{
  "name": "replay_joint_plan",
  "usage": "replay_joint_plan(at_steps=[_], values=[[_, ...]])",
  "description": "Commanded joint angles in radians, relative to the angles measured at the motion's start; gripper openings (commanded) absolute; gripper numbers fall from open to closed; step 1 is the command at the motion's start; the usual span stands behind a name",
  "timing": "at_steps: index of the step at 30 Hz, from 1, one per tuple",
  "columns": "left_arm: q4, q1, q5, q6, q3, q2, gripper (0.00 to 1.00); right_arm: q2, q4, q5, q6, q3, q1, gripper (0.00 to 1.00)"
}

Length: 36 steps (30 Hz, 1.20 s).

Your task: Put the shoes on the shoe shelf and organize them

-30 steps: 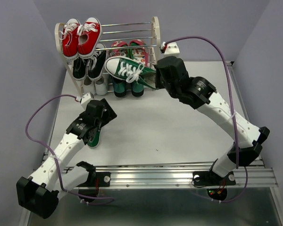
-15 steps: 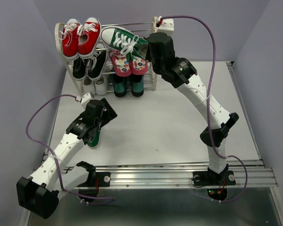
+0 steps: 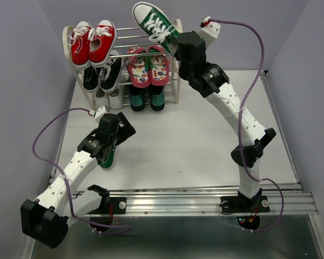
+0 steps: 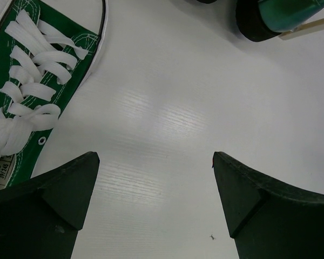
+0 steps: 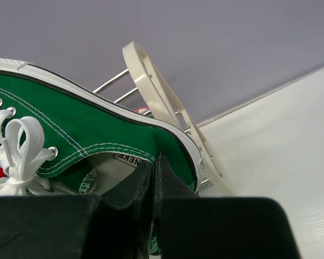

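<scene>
Green sneaker (image 4: pixel 27 102), pink patterned shoes (image 4: pixel 281 16), white table (image 4: pixel 167 108)

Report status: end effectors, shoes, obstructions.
Right end effector shut on green sneaker, above shoe shelf. Left end effector open, beside other green sneaker on table. Red sneakers occupy top-left.

A robotics lab test booth: bare lilac walls (image 3: pixel 21 54) around a white desk (image 3: pixel 205 145), cabled robot arms (image 3: pixel 235 116) bolted to an aluminium rail (image 3: pixel 178 202)

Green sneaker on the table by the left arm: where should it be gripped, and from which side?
Probably pinch the collar wall of the green sneaker from above, one finger inside the opening. It lies sole-down, laces up, so the opening faces upward and the thin canvas suits a narrow pinch. The open left gripper hangs beside it, so it would shift toward the shoe first.
</scene>
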State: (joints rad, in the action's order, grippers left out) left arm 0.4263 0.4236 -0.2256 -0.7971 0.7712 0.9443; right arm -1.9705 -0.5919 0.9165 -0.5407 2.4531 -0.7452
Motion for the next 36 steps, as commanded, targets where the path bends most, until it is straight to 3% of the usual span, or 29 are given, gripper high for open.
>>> replay_joint_plan(at_steps=[1,20,30,36], values=[[-0.029,-0.006,0.014,-0.011,-0.013,-0.002,0.99,0.005,0.233,0.036,-0.203,0.047,0.0,0.01],[0.031,-0.009,0.002,-0.05,-0.038,-0.065,0.99,-0.077,0.307,0.067,-0.34,0.096,0.0,0.01],[0.068,-0.009,-0.031,-0.068,-0.038,-0.101,0.99,-0.108,0.33,0.07,-0.355,0.099,0.0,0.16],[0.089,-0.009,-0.047,-0.074,-0.035,-0.117,0.99,-0.12,0.333,0.07,-0.361,0.096,0.0,0.16]])
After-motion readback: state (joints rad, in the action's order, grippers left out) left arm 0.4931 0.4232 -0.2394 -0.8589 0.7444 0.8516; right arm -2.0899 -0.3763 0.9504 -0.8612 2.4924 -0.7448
